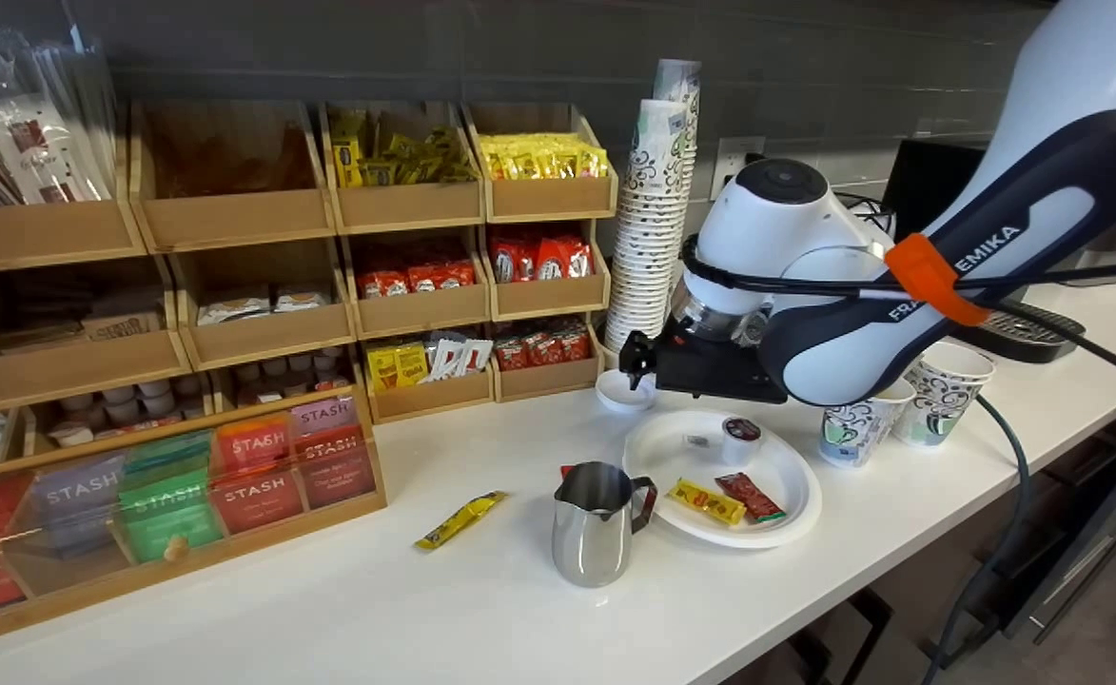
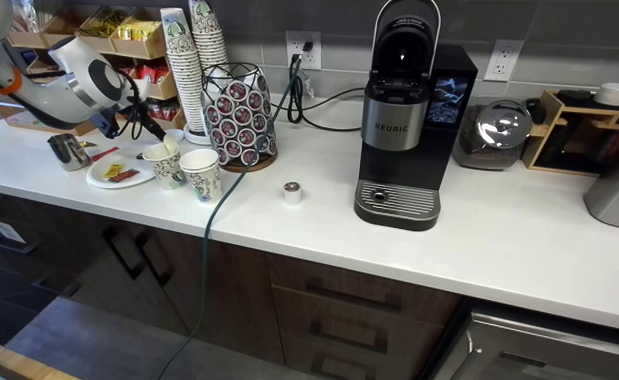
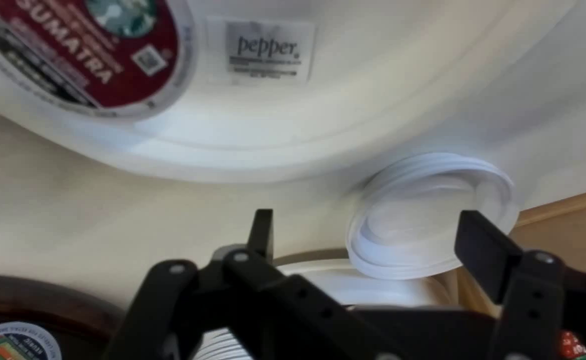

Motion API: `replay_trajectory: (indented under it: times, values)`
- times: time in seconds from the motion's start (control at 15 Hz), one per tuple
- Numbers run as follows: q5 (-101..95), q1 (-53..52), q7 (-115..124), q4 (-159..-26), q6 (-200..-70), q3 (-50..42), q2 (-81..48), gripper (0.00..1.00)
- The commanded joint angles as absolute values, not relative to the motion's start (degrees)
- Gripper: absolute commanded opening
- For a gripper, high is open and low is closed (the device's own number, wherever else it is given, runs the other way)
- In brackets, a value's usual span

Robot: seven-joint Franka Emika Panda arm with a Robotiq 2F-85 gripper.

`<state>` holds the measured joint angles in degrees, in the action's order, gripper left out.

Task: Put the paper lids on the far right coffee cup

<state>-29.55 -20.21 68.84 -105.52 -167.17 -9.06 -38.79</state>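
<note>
blocky black fingers stand apart near round, rimmed paper lids.

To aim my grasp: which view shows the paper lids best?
The wrist view: the paper lids appear largest there, rims and recess visible, though the open gripper hides part of their edge. Both exterior views show them much smaller, as a white disc near the gripper.
</note>
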Motion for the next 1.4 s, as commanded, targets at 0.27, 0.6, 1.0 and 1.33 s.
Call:
replay_trajectory:
  times: [0.27,0.6,1.0,1.33]
  values:
    - [-18.0,-23.9,66.1,-98.7,-167.6,-13.3,-45.5,0.3]
    - [-14.6,-24.2,63.3,-98.8,-166.9,-13.1,-44.8,0.0]
    - [-9.7,-17.7,50.2,-110.4,-168.3,-4.5,-30.2,0.01]
    - [8.0,-1.0,28.7,-119.2,-164.2,17.6,-18.3,0.01]
